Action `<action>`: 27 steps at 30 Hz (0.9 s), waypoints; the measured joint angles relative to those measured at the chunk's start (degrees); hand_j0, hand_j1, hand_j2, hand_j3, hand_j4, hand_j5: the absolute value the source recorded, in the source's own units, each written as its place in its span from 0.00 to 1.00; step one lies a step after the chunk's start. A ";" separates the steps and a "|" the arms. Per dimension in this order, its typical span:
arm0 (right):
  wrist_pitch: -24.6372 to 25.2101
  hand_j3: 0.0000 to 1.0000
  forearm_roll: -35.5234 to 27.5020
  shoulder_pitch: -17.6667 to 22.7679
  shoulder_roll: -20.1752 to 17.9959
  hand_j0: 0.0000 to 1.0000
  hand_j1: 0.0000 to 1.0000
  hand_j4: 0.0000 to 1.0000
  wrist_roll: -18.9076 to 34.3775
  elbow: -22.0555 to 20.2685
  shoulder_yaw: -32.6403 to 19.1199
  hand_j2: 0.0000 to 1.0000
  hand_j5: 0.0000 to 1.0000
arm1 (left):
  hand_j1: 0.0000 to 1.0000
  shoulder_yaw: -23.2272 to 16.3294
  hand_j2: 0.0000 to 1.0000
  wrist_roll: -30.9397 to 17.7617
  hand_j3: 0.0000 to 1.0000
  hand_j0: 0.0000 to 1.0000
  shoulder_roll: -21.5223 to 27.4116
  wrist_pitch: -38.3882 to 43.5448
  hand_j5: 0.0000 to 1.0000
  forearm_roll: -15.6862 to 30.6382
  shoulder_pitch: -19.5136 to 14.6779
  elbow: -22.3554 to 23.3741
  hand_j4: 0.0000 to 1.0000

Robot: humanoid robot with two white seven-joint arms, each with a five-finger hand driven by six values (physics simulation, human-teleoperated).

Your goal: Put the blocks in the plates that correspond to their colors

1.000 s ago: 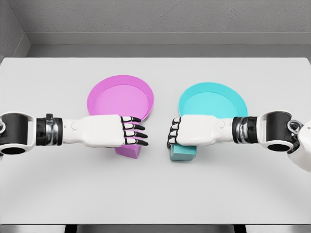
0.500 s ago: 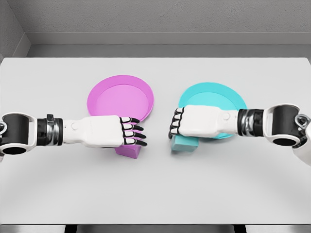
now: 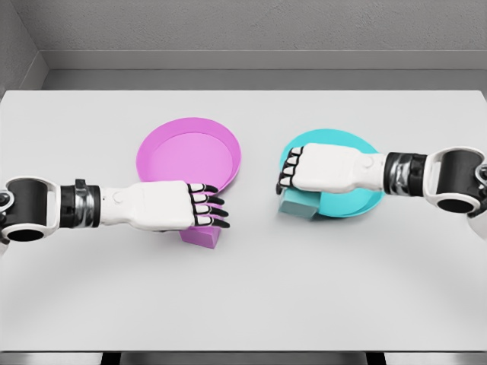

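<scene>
head view: we see our right hand (image 3: 323, 169) curled down over the teal block (image 3: 298, 204), fingers wrapped on its top, and over the last second it has carried that block up and away from the bare desk (image 3: 243, 304) toward the teal plate (image 3: 358, 204). a second ago the block sat lower, just in front of the plate's near rim; now it shows at the plate's near-left edge, overlapping the rim, with the hand itself lying across the plate's interior. we cannot tell whether the block is lifted clear of the rim or brushing it.

our left hand (image 3: 171, 205) has barely shifted. it lies over the pink block (image 3: 202, 236), its fingers held side by side and stretched flat over the top of it rather than curled round it, so we cannot say that it grips the block. the block shows below the fingers, just in front of the pink plate (image 3: 190, 152) and set apart from its near rim, with the hand over the space between.

we judge the teal half of the task to be close to done: the block needs a little more travel inward before release. the pink block is not yet in its plate and looks like the step to follow.
</scene>
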 measured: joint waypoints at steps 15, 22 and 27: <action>0.00 0.68 0.11 -1.23 -0.19 0.68 0.68 0.68 0.00 5.45 -1.68 0.68 0.68 | 1.00 -0.77 1.00 -0.01 1.00 1.00 -1.19 0.00 1.00 -0.08 0.09 1.57 1.00; 0.00 0.74 0.08 -1.76 0.07 0.74 0.74 0.74 0.01 8.94 -2.91 0.74 0.74 | 1.00 -1.12 1.00 -0.02 1.00 1.00 -1.50 0.01 1.00 -0.06 0.09 2.56 1.00; 0.00 1.00 0.06 -1.67 0.18 1.00 1.00 1.00 -0.11 10.14 -3.84 1.00 1.00 | 1.00 -1.68 1.00 0.04 1.00 1.00 -2.42 0.05 1.00 -0.03 0.09 3.78 1.00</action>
